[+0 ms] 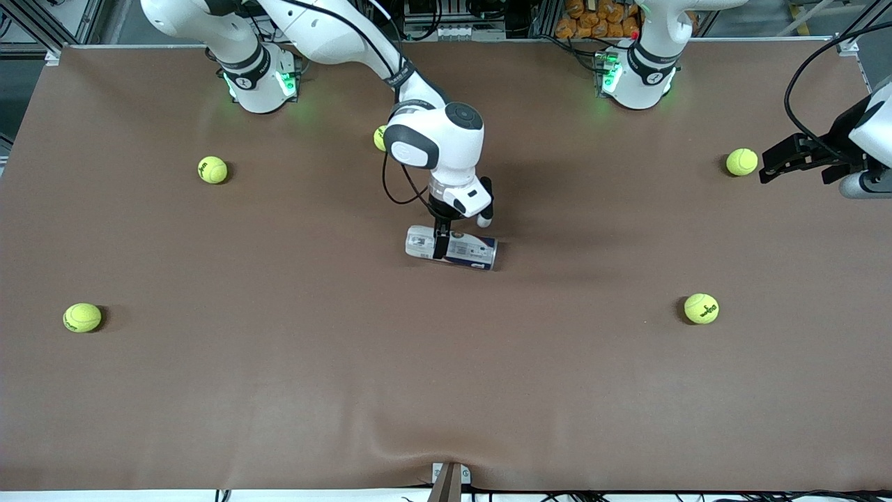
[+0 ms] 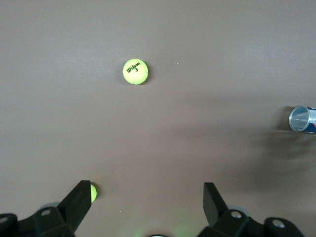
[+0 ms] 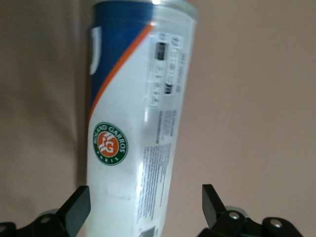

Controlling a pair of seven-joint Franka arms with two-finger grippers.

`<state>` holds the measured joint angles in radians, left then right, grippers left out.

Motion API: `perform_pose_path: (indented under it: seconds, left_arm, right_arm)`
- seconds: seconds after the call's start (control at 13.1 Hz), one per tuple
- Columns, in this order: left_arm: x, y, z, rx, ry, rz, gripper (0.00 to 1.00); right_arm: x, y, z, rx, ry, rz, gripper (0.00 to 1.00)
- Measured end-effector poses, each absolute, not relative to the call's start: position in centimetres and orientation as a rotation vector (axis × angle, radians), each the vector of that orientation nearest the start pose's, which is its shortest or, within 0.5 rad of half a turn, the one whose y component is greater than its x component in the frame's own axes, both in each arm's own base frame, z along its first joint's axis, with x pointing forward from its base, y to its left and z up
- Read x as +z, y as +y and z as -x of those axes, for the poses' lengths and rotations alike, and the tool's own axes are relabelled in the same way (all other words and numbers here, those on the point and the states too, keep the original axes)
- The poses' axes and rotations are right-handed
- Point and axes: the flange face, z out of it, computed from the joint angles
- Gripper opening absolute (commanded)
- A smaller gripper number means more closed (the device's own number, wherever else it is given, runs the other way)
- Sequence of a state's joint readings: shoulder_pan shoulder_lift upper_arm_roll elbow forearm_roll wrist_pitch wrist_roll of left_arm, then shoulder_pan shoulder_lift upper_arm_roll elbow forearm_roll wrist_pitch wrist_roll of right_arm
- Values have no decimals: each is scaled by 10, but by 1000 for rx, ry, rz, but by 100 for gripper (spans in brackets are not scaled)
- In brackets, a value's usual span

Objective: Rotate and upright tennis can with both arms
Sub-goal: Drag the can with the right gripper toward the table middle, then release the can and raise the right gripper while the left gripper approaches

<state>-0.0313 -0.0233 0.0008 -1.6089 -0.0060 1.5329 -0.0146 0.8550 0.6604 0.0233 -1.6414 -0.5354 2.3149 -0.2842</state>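
Five yellow-green felt balls dot the brown bench [image 1: 279,390]. Nearest the front camera lie two of them, one ball [image 1: 82,317] toward the right arm's end and another ball [image 1: 701,308] toward the left arm's end, with a wide bare stretch of smooth brown covering between them and along the near edge.

Farther from the camera, near the middle, the tennis can [image 1: 451,247] lies on its side, a slim cylinder with a white, navy and orange-red label and a metallic rim facing the left arm's end. The right pincer [image 1: 440,245] tilts down over it, its black fingers [image 3: 74,210] spread apart on either side of the can's body, not clamped.

Farther still sit a third ball [image 1: 212,169], a fourth ball [image 1: 380,138] half hidden by the right arm's wrist, and a fifth ball [image 1: 741,162] near the left arm's end. Just beside that fifth ball the left pincer [image 1: 766,167] hovers over the bench, waiting, fingers [image 2: 79,200] wide apart and holding nothing. Open covering surrounds the can on every side.
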Motion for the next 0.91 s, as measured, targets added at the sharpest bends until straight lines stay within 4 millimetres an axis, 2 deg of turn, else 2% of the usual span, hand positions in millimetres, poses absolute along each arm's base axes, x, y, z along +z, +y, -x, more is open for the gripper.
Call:
perform_pose_path:
  seconds: [0.15,0.23,0.38,0.46,0.53,0.61,0.69,0.84,0.91]
  left_arm:
    - [616,-17,-542,84,25,3145,100]
    - [616,-17,-542,84,25,3145,100]
    - [615,-17,-542,89,25,3146,100]
    - [613,-18,-543,97,25,3157,100]
    - [609,-21,-544,116,26,3181,100]
    - [601,-25,-547,144,26,3208,100]
    - [589,-28,-552,182,25,3234,100]
    - [562,-32,-561,286,3,3301,100]
    - [545,-31,-566,357,-13,3347,100]
  right_arm:
    - [250,518,-465,-178,-2428,2558,100]
    - [268,516,-470,-151,-2435,2578,100]
    - [322,513,-475,-141,-2378,2642,100]
    - [355,507,-478,-141,-2310,2684,100]
    - [389,493,-486,-134,-2212,2739,100]
    - [422,467,-502,-127,-2085,2801,100]
    - [456,432,-524,-125,-1953,2869,100]
    - [515,349,-563,-87,-1718,3019,100]
    - [537,306,-578,-48,-1591,3094,100]
